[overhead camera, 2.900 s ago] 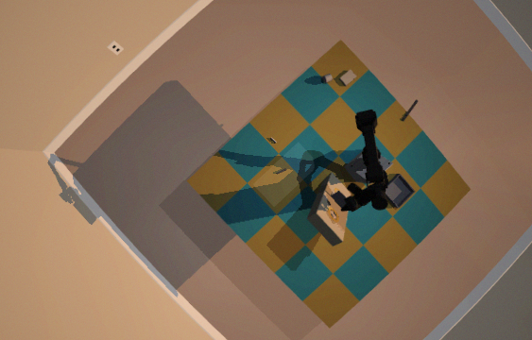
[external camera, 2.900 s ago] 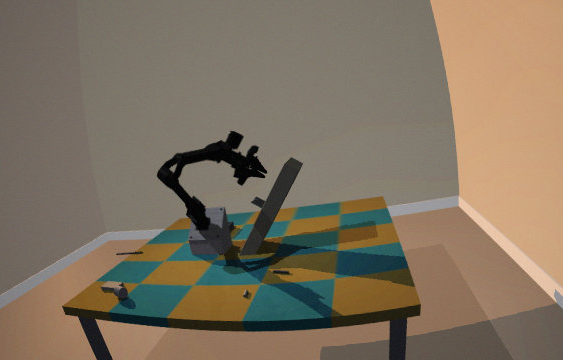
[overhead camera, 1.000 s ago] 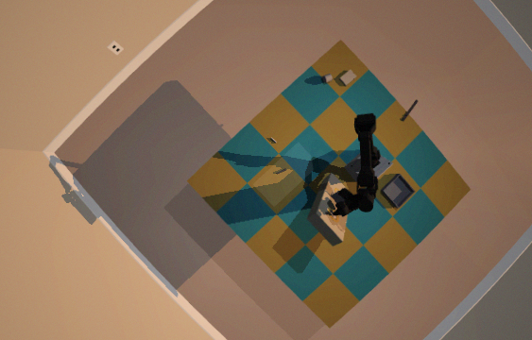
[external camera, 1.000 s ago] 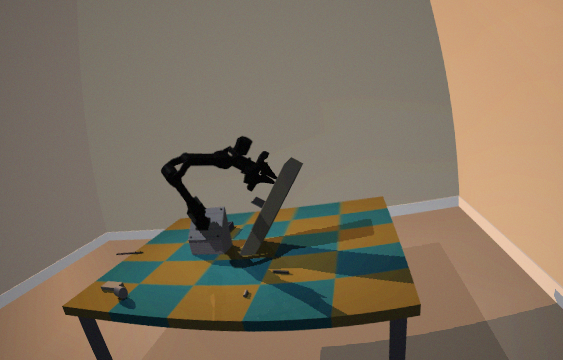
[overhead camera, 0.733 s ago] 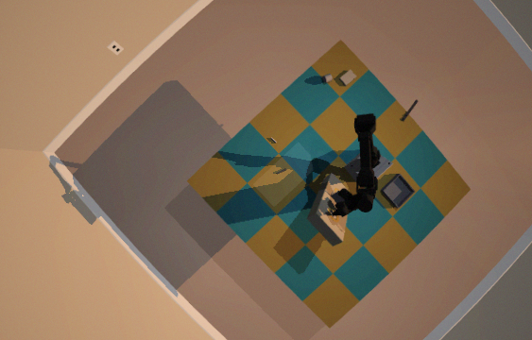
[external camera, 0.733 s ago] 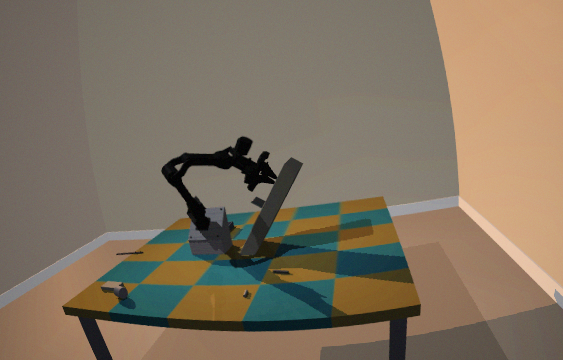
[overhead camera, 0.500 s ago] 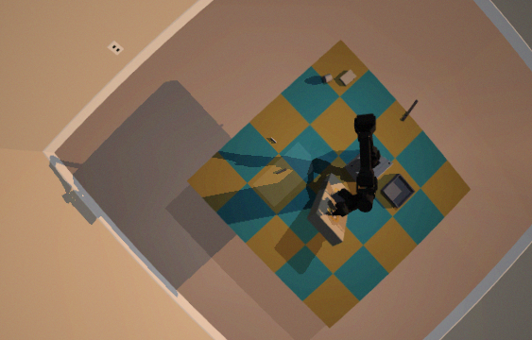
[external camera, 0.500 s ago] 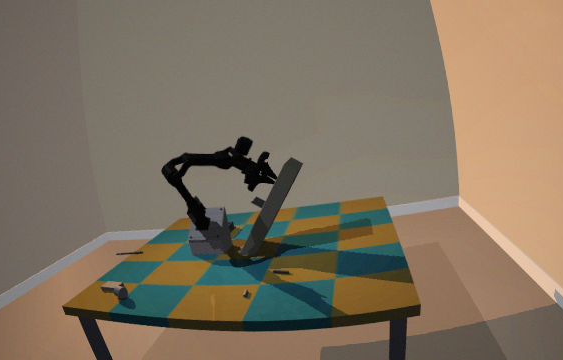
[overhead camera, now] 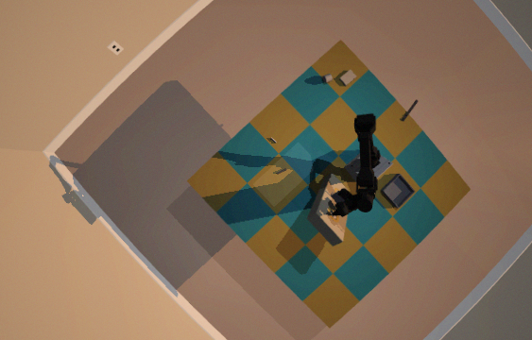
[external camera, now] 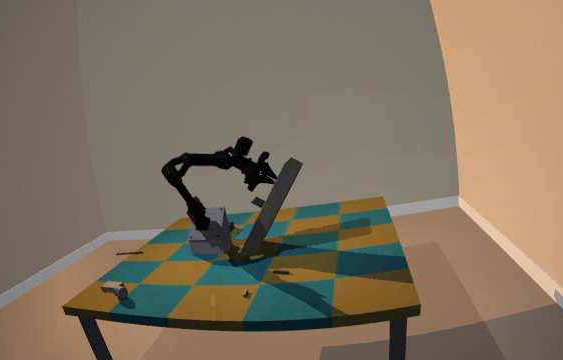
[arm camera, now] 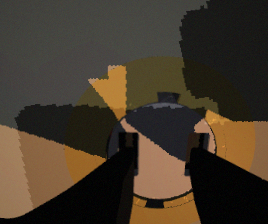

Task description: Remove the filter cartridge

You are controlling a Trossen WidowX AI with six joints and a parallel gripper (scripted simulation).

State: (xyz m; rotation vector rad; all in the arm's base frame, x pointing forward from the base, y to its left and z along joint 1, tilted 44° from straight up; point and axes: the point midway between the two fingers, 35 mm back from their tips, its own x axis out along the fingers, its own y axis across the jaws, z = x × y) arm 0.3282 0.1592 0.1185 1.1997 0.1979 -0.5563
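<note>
Teal-and-ochre checkered table top [external camera: 311, 295], tan walls; black parallel-jaw gripper [arm camera: 159, 144], fingertips in round cartridge [arm camera: 159, 175] slots, partly open, clenching nothing (label illegible).

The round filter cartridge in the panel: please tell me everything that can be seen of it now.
The round filter cartridge is a pale, flat disc, seated flush inside an orange ring on the tan, tilted service panel. Shadow covers its upper part. A small notch marks its lower rim. The black gripper is partly open, with a fingertip at each of the two narrow slots. How deep they go cannot be told.
</note>
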